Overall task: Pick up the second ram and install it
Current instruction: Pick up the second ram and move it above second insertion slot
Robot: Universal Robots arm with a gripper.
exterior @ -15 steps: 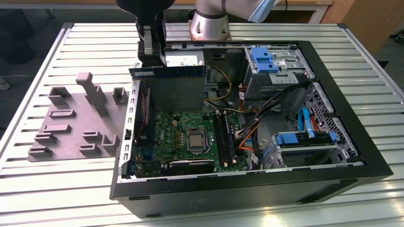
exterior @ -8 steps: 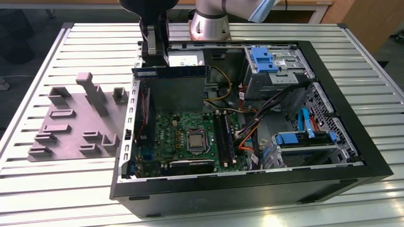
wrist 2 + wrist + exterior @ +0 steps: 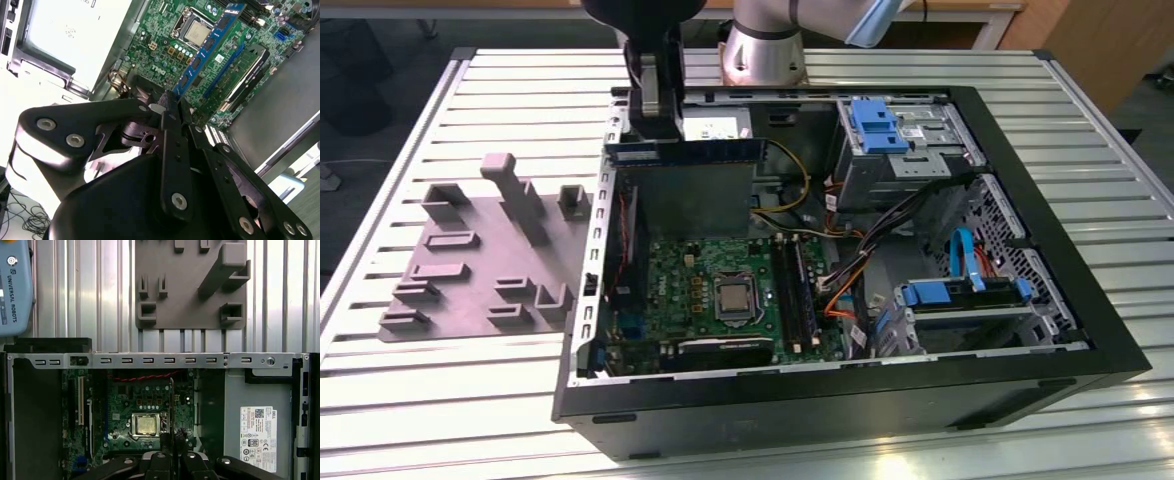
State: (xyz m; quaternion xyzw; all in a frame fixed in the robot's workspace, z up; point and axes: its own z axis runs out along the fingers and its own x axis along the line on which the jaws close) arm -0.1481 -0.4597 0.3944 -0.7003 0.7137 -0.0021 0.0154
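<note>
The second ram [image 3: 687, 151] is a long blue-green stick held level above the open computer case [image 3: 854, 400], near its far wall at the exterior view's left. My gripper [image 3: 659, 130] is shut partway along it. In the second wrist view the ram [image 3: 210, 47] reaches out from the gripper [image 3: 170, 102] over the green motherboard [image 3: 165, 30]. Seen edge-on in the first wrist view, the ram [image 3: 171, 405] hangs to the right of the processor socket [image 3: 146, 425], with the gripper [image 3: 172, 439] shut around it. The black memory sockets [image 3: 794, 290] lie lower in the case, beside the processor.
A grey moulded tray [image 3: 480, 250] with raised blocks sits on the slatted table at the exterior view's left of the case. Inside the case are blue drive brackets [image 3: 878, 125], bundled cables [image 3: 854, 270] and a silver power supply [image 3: 257, 425]. The arm's base [image 3: 765, 55] stands behind.
</note>
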